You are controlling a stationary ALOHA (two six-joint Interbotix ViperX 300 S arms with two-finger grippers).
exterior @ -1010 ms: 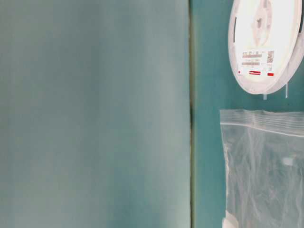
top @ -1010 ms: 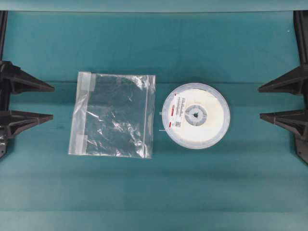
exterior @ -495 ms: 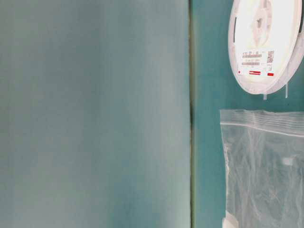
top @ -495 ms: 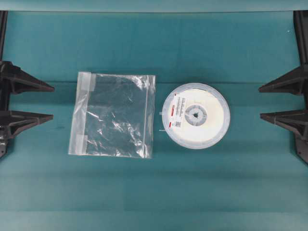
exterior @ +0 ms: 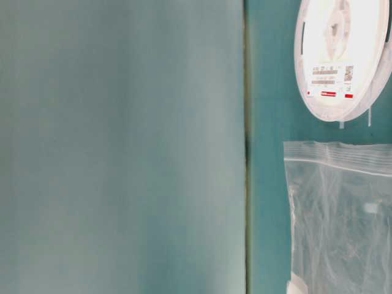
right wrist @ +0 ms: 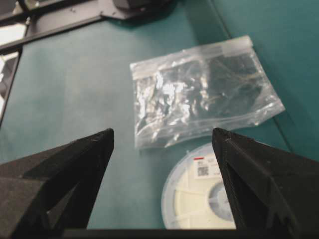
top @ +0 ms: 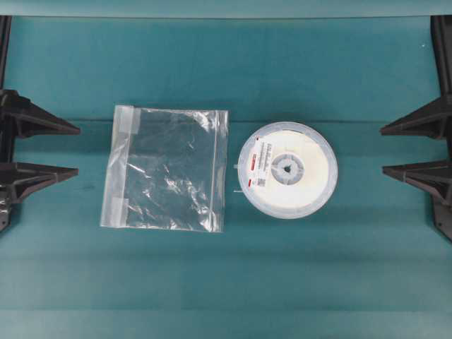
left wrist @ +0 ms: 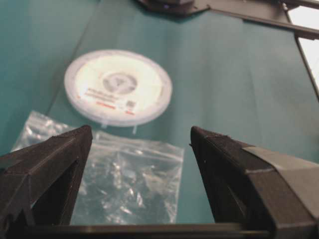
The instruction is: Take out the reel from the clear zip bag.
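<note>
Items counted: two grippers, one bag, one reel, one table cover. Left gripper, at the left edge of the overhead view: jaws spread wide, nothing between them, well apart from the bag. Right gripper, at the right edge: jaws likewise spread wide and bare, well apart from the reel. One clear zip bag, lying flat and crinkled on the teal table cover, left of centre; whitish strip along its left edge, two small white tabs at that edge's corners; nothing visible inside. One reel, lying flat on the cover just beside the bag's right edge, outside the bag, label and grey hub facing up; a narrow strip of cover shows between the two. Open teal surface lies on every side of the pair, widest above and below them in the overhead view.
</note>
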